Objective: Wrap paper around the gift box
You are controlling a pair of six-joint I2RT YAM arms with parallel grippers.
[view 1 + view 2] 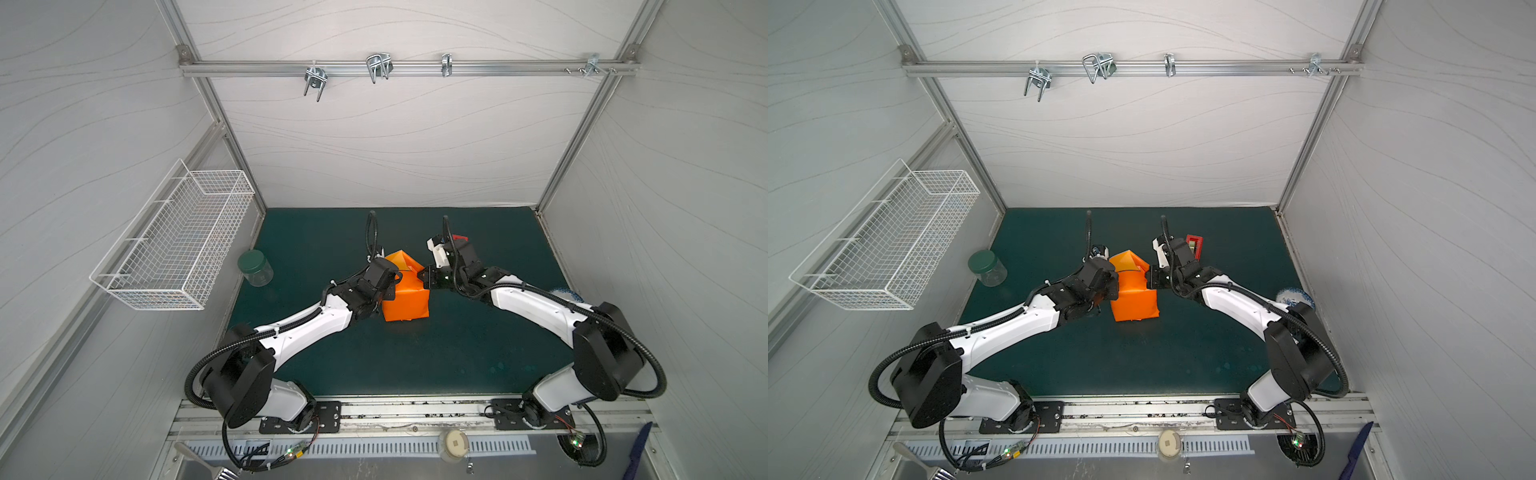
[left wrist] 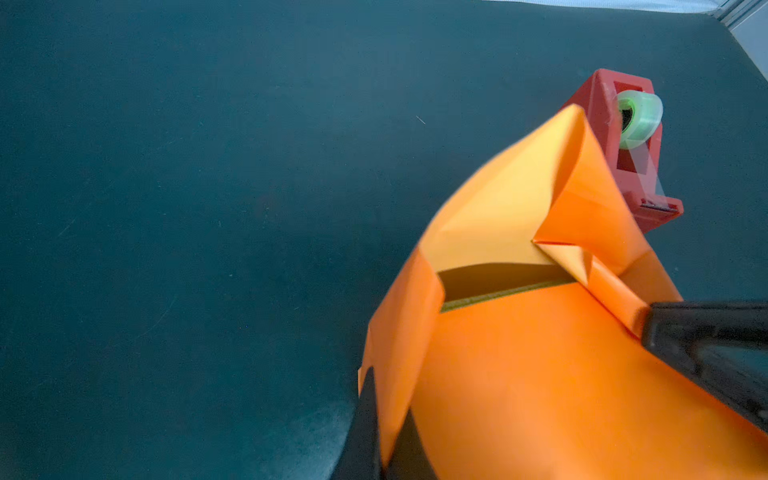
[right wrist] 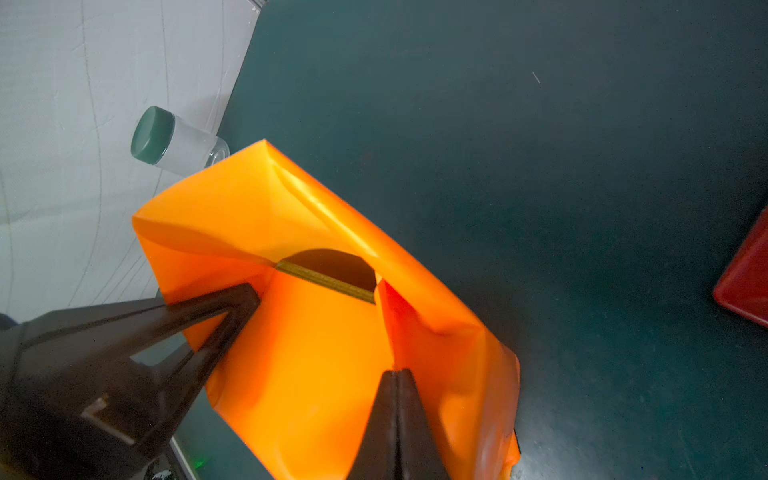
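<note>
As both arms reach inward to mid-frame in both top views, the left pincer [image 3: 249, 295] and the right pincer [image 3: 397, 376] each pinch the paper [image 1: 405, 299] folded around the gift box [image 3: 328, 283] on the tabletop [image 1: 415, 361].

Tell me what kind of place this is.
Most likely a robot lab work cell, not a home: a left arm and a right arm bolted to a front rail, grey panel walls on an aluminium frame, and a green work mat.

Left arm [image 1: 303, 328], right arm [image 1: 536, 305]: white shells, black joint housings, black corrugated cables [image 1: 193, 376], black screwed baseplates [image 1: 332, 415]; right gripper [image 3: 397, 374] black, tapered fingers [image 3: 380, 415].
</note>
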